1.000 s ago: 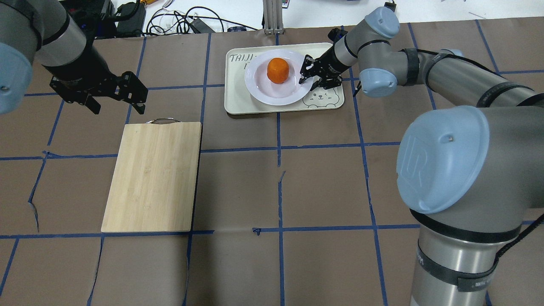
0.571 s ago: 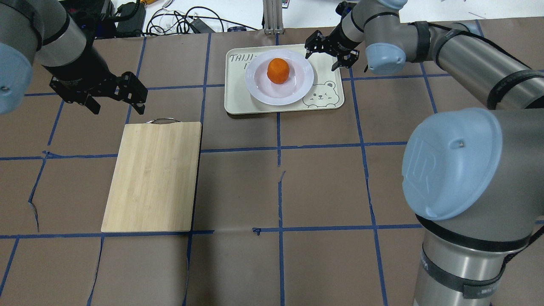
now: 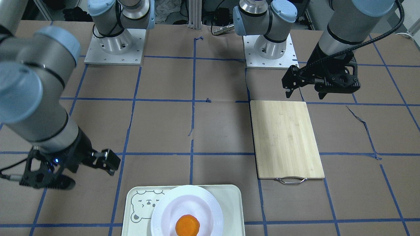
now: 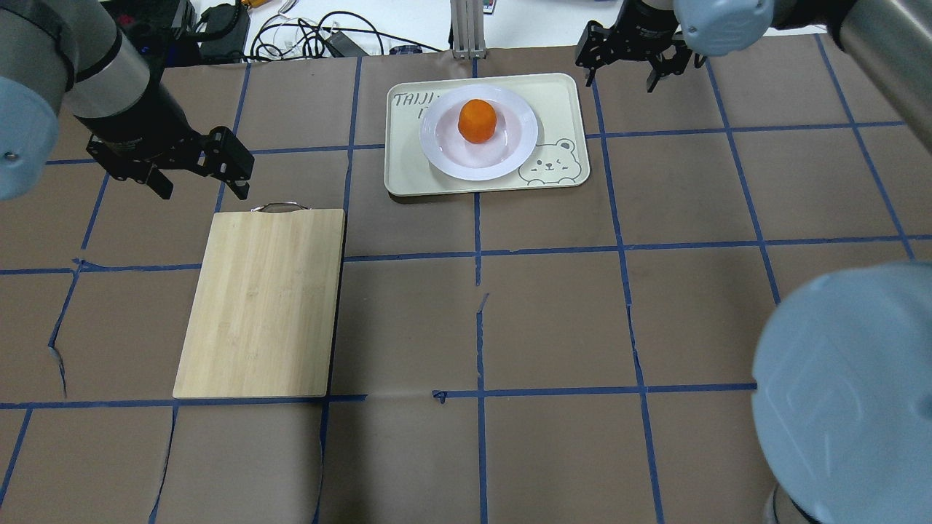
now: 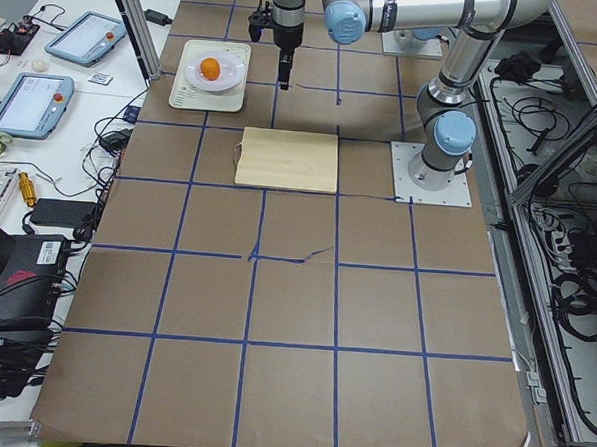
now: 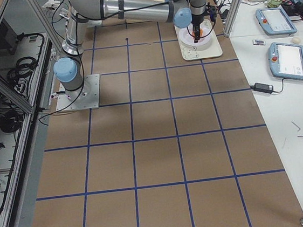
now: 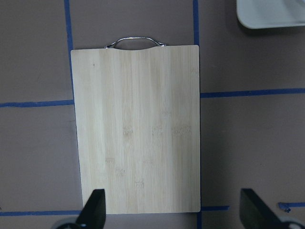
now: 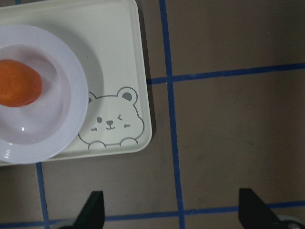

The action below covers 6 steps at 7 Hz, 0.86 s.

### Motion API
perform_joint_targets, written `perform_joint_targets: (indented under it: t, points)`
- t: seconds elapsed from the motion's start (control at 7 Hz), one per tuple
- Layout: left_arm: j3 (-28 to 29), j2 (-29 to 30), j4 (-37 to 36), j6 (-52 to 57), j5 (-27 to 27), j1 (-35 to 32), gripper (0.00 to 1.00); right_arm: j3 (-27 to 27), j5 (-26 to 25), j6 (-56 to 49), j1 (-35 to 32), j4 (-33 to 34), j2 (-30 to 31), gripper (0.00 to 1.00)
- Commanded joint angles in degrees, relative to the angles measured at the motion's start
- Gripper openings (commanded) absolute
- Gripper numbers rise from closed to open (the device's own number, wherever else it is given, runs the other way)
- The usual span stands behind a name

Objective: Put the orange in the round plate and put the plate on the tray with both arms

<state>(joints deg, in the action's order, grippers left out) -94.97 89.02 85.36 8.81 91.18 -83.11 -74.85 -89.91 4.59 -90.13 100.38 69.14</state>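
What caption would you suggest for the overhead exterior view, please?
The orange in the round plate on the tray; left tool open by the cutting board, right tool open beyond the tray.

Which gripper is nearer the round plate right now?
Right. The right gripper hovers beside the tray holding the round plate; the left gripper hangs well away, near the handle end of the cutting board.
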Motion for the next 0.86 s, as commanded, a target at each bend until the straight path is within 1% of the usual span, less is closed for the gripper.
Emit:
perform_joint_targets:
  t: [0.0, 0.14, 0.29, 0.43, 0.57, 0.71]
  points:
    - [0.04, -0.43, 1.03, -0.02, -0.3, -0.12, 1.0, -11.14, -3.08, -3.94, -0.49, -2.31, 13.43, 1.0]
    - [0.31, -0.43, 0.95, -0.02, -0.38, -0.12, 1.0, -11.72, -1.69, -4.84, -0.23, -1.6, 13.82, 1.0]
    - [0.74, -0.43, 0.95, 0.15, -0.73, -0.12, 1.0, -11.11, 1.29, -4.85, -0.4, -1.59, 13.91, 1.0]
    - [0.66, -0.43, 0.95, 0.15, -0.74, -0.21, 1.0, -10.5, 1.32, -4.68, -0.57, -2.37, 14.26, 1.0]
    - [0.66, -0.34, 0.95, 0.15, -0.74, -0.3, 1.0, -10.4, 1.23, -4.68, -0.75, -4.73, 14.27, 1.0]
    - [0.75, -0.34, 0.95, 0.15, -0.65, -0.3, 1.0, -9.71, 1.32, -5.02, -0.75, -5.1, 14.18, 1.0]
